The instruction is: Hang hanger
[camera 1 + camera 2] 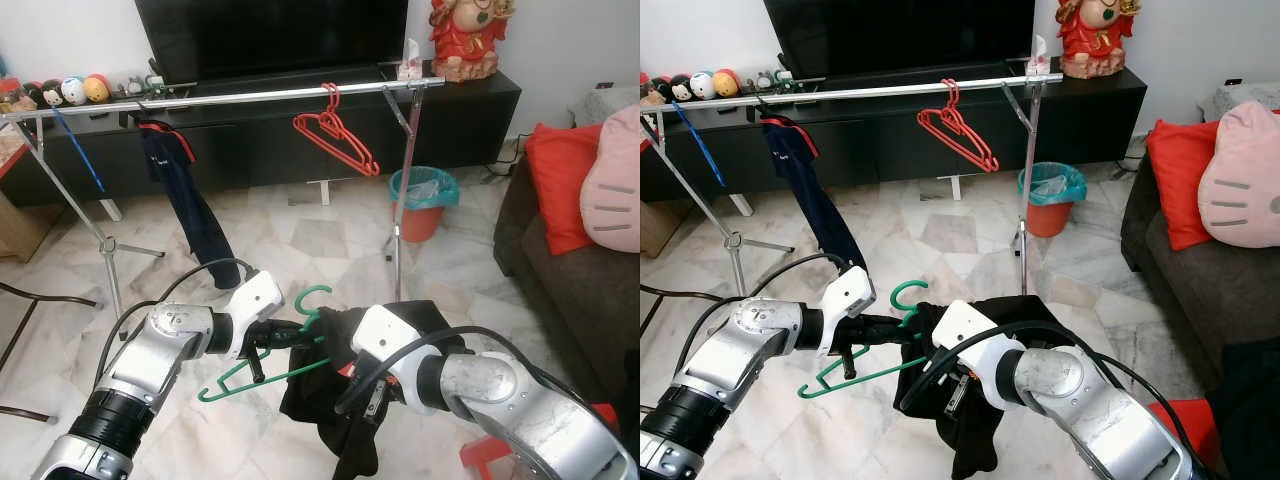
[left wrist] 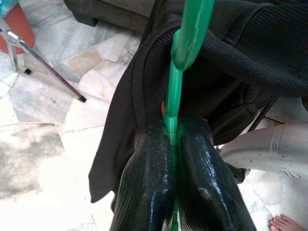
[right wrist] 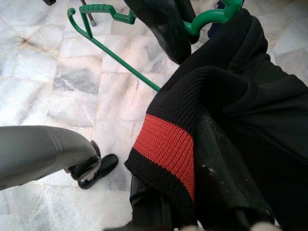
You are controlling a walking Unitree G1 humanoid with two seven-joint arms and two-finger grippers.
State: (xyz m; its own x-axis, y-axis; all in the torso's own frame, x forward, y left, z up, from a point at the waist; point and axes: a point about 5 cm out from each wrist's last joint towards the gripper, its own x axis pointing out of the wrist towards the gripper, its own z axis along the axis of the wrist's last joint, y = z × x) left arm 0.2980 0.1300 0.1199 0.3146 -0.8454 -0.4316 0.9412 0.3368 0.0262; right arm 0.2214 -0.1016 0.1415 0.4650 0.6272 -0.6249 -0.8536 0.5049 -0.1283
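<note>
My left gripper pinches the hanger, right gripper clamps the shirt; next, pull it further onto the hanger.

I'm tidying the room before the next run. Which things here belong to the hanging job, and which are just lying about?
Job: green hanger pinched in the left gripper; black garment held by the right gripper; rail.
Lying about: red hangers, navy garment, bin, red cushion.
</note>
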